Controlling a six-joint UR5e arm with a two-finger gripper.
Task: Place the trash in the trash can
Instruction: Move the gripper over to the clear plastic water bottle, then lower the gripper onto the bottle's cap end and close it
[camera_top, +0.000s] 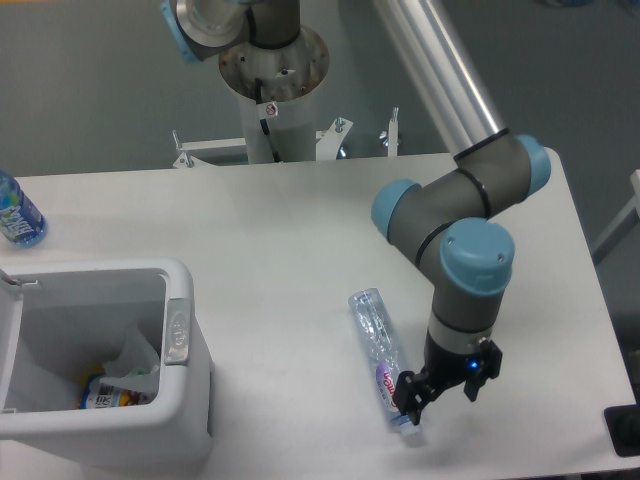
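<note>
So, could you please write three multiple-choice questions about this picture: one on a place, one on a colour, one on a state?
1. Where does the crushed bottle lie?
A. inside the trash can
B. on the table right of the trash can
C. on the floor

2. What colour is the trash can?
A. white
B. black
C. green

3. How does the blue-labelled bottle at the left edge stand?
A. crushed flat
B. upside down in the can
C. upright

Answers: 1 B, it rests on the white table with the end effector at its cap end. 2 A, its walls and rim are white. 3 C, it stands on the table behind the can.
</note>
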